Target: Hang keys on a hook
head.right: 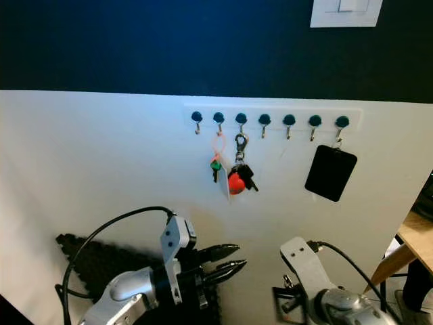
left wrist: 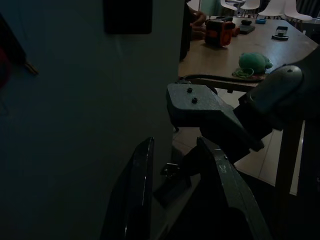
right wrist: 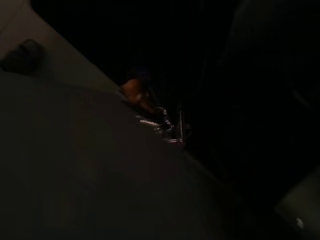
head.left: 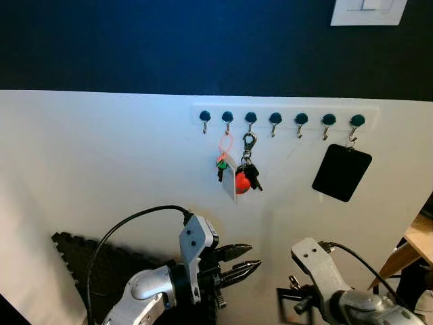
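Note:
A white rack (head.left: pixel 284 116) of several dark-knobbed hooks is fixed to the white wall. A key bunch on a pink loop (head.left: pixel 224 157) hangs from the second hook. Beside it, a carabiner bunch with a red ball (head.left: pixel 246 172) hangs from the third. Low in front of the wall, my left gripper (head.left: pixel 239 261) points right, open, with nothing between its fingers (left wrist: pixel 141 190). My right gripper (head.left: pixel 288 302) is at the bottom right, below the rack. It is shut on a small metal key ring (right wrist: pixel 166 126), which also glints in the left wrist view (left wrist: pixel 170 170).
A black card (head.left: pixel 342 172) hangs from the last hook, and the hooks between it and the red-ball bunch are bare. A light switch plate (head.left: pixel 367 11) sits on the dark upper wall. A black foam mat (head.left: pixel 88 261) lies low left. A wooden table edge (head.left: pixel 419 237) is at right.

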Robot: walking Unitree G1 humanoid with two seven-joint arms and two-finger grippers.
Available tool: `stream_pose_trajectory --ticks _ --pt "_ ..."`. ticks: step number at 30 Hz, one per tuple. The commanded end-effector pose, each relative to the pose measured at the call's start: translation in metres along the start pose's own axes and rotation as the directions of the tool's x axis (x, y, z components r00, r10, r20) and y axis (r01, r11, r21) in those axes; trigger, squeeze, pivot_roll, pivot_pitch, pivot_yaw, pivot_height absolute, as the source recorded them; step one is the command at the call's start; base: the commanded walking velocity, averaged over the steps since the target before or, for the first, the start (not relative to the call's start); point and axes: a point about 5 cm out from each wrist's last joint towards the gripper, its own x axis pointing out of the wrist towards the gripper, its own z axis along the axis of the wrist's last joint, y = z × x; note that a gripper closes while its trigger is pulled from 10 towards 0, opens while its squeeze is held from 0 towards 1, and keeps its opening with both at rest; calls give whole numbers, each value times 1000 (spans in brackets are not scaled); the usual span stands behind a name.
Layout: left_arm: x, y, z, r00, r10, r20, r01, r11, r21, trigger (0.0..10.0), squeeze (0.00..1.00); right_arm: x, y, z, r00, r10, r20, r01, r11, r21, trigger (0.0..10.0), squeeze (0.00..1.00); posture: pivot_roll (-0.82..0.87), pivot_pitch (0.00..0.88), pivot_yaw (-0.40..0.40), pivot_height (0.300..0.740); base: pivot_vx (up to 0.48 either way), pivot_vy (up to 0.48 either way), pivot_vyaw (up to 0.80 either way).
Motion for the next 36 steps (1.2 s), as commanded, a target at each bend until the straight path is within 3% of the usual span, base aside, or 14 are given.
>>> stream_pose_trajectory --ticks 1,8,15,16,17,22,27,30,36 --pt "-3 -4 -3 1000 -16 -21 16 1000 8 10000 0 -6 7 0 996 77 -34 -78 995 -55 10000 0 55 66 58 740 0 0 0" --pt "-2 -5 -4 999 -21 -28 21 1000 9 10000 0 -22 -8 6 996 20 -88 -37 980 -198 10000 0 54 65 59 740 0 0 0" --pt "-2 -4 -4 999 -24 -30 25 1000 11 10000 0 -31 -19 22 1000 -5 -20 1 982 -188 10000 0 53 68 63 740 0 0 0" --pt "-2 -4 -3 999 -26 -30 26 1000 12 10000 0 -33 -22 28 1000 -10 19 13 986 -167 10000 0 51 68 64 740 0 0 0" --pt "-1 -4 -3 999 -27 -30 28 1000 12 10000 0 -36 -31 45 990 -45 137 59 993 -102 10000 0 51 71 66 740 0 0 0" --pt "-1 -4 -3 999 -25 -28 25 1000 11 10000 0 -41 -38 72 948 -80 309 92 995 -25 10000 0 53 74 65 740 0 0 0" --pt "0 -4 -3 999 -20 -25 20 1000 12 10000 0 -46 -44 86 916 -116 384 131 991 -15 10000 0 57 75 61 740 0 0 0" --pt "0 -2 -2 1000 -3 -18 3 1000 15 10000 0 -53 -58 101 863 -197 465 218 976 7 10000 0 60 76 57 740 0 0 0" --pt "0 -1 0 1000 1 -11 -1 1000 14 10000 0 -62 -68 115 802 -263 536 284 958 46 10000 0 62 75 55 740 0 0 0"
